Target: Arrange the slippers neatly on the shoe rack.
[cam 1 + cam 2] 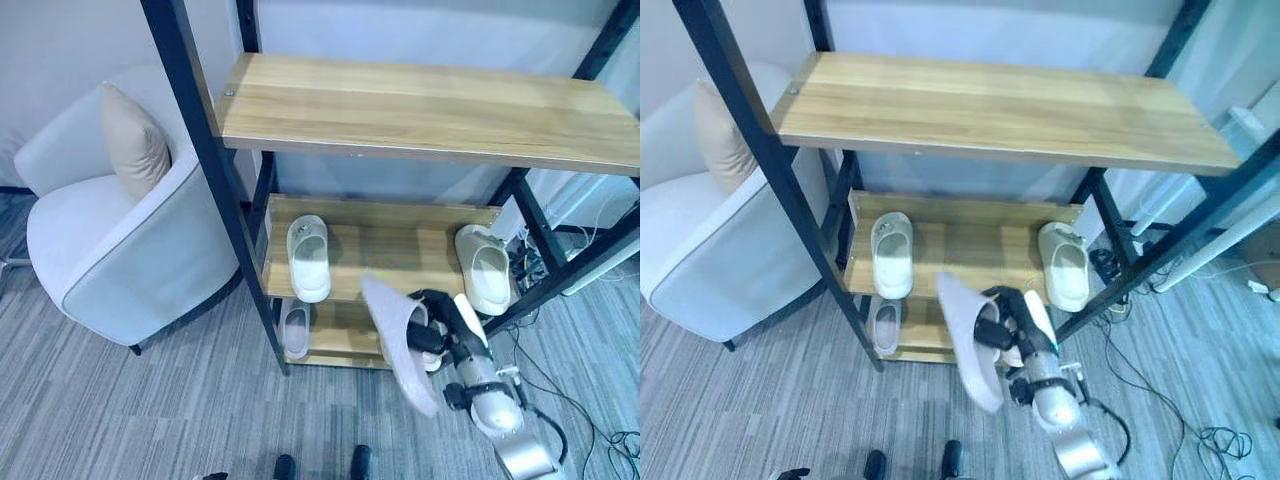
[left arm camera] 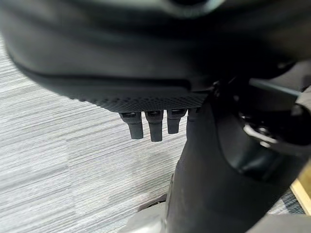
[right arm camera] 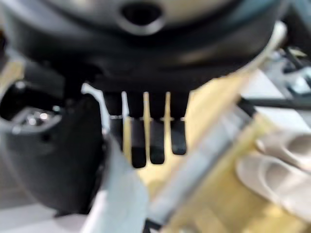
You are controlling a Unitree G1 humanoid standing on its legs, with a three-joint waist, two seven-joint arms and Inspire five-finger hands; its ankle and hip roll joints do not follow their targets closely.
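Nearest us, our right hand carries a pale slipper in front of the shoe rack, fingers and thumb pinching its edge so that it hangs sole outward, tilted, above the striped grey floor; we judge that grip is meant to let us swing it in flat under the shelf edge. Our left hand hangs low over the same floor, its fingers straight and relaxed, holding nothing. Just past the carried slipper, the rack's bottom shelf holds one small slipper at its left end, and another seems to lie behind our right hand, though we cannot tell for certain. Above it, the middle shelf bears a white slipper on the left and its likely mate well apart on the right, both pointing to the back, leaving bare wood between them where, in our judgement, the held one could go. The top shelf carries nothing. To the rack's left stands a grey armchair with a beige cushion.
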